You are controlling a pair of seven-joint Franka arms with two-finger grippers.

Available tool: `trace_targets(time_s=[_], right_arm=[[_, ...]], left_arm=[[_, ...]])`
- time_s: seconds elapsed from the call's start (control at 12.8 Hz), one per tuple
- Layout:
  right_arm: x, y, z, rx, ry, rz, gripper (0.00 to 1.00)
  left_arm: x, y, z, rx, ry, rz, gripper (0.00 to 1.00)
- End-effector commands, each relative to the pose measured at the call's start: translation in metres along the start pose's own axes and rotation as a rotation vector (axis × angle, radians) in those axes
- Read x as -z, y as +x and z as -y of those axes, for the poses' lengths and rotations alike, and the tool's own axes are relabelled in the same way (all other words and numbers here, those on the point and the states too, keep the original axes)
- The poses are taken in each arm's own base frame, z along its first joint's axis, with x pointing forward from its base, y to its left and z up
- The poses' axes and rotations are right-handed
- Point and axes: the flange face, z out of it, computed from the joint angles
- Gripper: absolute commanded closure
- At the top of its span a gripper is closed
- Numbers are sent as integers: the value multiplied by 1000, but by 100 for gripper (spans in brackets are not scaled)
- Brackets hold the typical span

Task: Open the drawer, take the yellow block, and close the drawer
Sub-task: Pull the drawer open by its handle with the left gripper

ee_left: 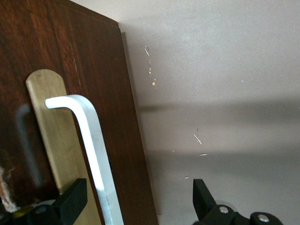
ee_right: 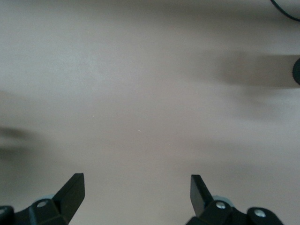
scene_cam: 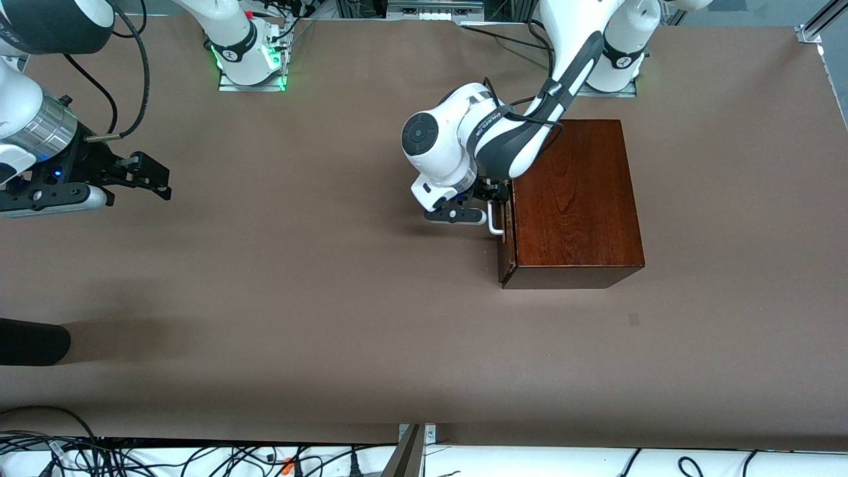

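The dark reddish-brown wooden box (scene_cam: 573, 199) stands toward the left arm's end of the table. Its drawer front (scene_cam: 507, 255) faces the right arm's end, and none of the drawer's interior shows. The white U-shaped handle (scene_cam: 494, 224) also shows in the left wrist view (ee_left: 91, 140), mounted on a pale wood strip (ee_left: 51, 136). My left gripper (scene_cam: 495, 197) is open in front of the drawer, one finger (ee_left: 75, 197) on each side of the handle bar, not closed on it. My right gripper (scene_cam: 156, 177) is open and empty over bare table (ee_right: 140, 93), where it waits. The yellow block is hidden.
A dark rounded object (scene_cam: 33, 342) lies at the table's edge on the right arm's end, nearer the front camera. Cables (scene_cam: 199, 457) run along the near edge. A small dark mark (scene_cam: 634, 319) sits on the brown tabletop, nearer the front camera than the box.
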Motion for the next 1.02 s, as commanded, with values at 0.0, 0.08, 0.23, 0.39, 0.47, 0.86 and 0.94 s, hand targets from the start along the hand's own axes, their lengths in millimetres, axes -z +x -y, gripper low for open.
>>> trace_targets(time_s=[0.0,0.08,0.23,0.39,0.47,0.86,0.94], right_arm=[[1,-2,1,-13,19,3,0],[1,-2,1,-13,19,3,0],[2,-2,1,-13,19,-1,0],[2,-2,1,-6,19,-2,0],[2,-1,0,-3,19,-4,0],[2,-1,-2,-3,18,-4,0],[2,-1,-3,-4,18,-4,0]], left_arm=[[-14,0,-1,-1,34,-5,0],[-15,1,-3,-1,25,-13,0],[-18,5,-11,8,-21,-30,0],[-11,5,-20,28,-96,-38,0],[-6,6,-26,45,-160,-32,0],[5,-2,-61,94,-334,-42,0],[6,-3,-68,124,-369,-40,0]])
